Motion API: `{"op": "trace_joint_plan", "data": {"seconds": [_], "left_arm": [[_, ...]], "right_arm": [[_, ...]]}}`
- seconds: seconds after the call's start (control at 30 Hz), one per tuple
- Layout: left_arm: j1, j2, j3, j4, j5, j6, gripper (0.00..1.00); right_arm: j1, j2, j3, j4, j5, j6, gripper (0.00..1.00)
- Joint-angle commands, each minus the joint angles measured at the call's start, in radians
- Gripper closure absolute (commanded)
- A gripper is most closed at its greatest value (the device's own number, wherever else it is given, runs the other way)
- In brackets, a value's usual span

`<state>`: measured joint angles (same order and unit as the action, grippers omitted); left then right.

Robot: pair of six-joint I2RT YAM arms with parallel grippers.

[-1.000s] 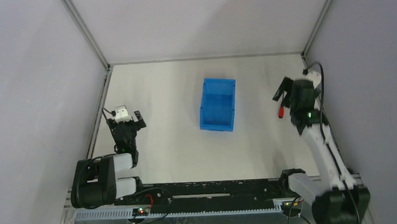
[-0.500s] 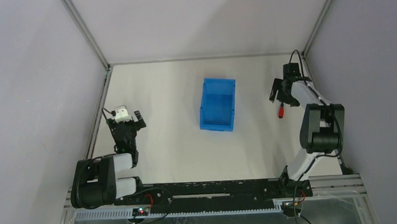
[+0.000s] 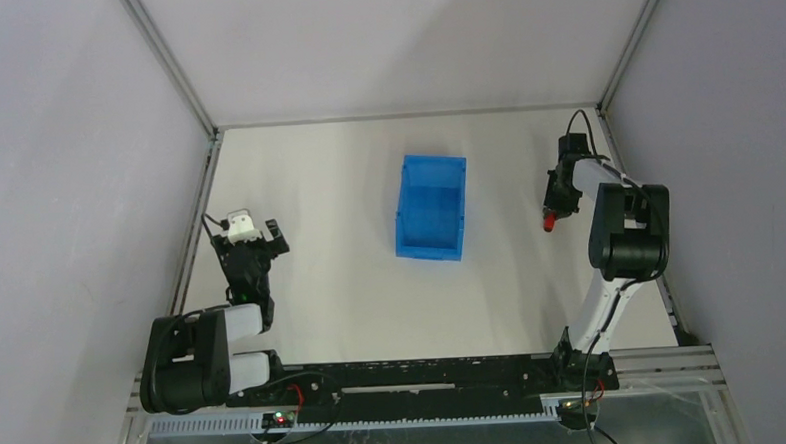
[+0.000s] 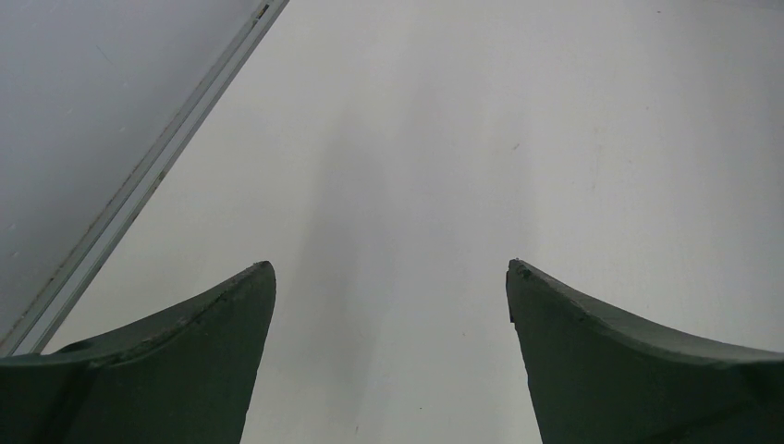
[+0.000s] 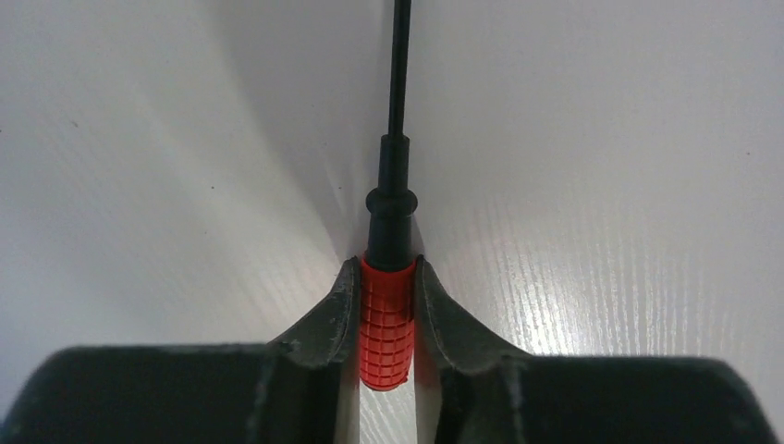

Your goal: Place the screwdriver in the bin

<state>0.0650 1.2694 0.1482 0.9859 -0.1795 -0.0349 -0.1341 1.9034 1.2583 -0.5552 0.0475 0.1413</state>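
Observation:
The screwdriver (image 5: pixel 386 324) lies on the white table with its ribbed red handle between my right gripper's (image 5: pixel 385 268) fingers, which are shut on it; its black shaft runs straight ahead. From above, the red handle end (image 3: pixel 548 220) shows just below the right gripper (image 3: pixel 558 197), near the right wall. The blue bin (image 3: pixel 431 207) stands open-topped at the table's middle, well left of the screwdriver. My left gripper (image 3: pixel 250 250) rests low near the left wall, and in the left wrist view the left gripper (image 4: pixel 390 268) stands open over bare table.
White walls and metal corner posts (image 3: pixel 209 136) enclose the table on three sides. The right arm's elbow (image 3: pixel 628 242) stands close to the right wall. A black rail (image 3: pixel 416 373) runs along the near edge.
The right arm dropped onto the screwdriver and its fingers closed on the red handle. The left arm and the bin have not moved.

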Motion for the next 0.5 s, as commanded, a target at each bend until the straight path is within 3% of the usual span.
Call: {"op": "trace_joint_plan", "data": {"seconds": [0.0,0.2,0.47], "left_arm": [[0.003,-0.013,0.043,0.069,0.010,0.001,0.00],[0.004,-0.013,0.043,0.069,0.009,0.001,0.00],[0.003,-0.014,0.042,0.070,0.009,0.002,0.00]], "right_arm": [[-0.007,-0.025,0.012,0.001,0.023,-0.031,0.84],[-0.007,-0.159,0.056,-0.099,0.024,-0.028,0.91],[0.038,-0.373,0.125,-0.244,-0.007,0.033,0.89]]}}
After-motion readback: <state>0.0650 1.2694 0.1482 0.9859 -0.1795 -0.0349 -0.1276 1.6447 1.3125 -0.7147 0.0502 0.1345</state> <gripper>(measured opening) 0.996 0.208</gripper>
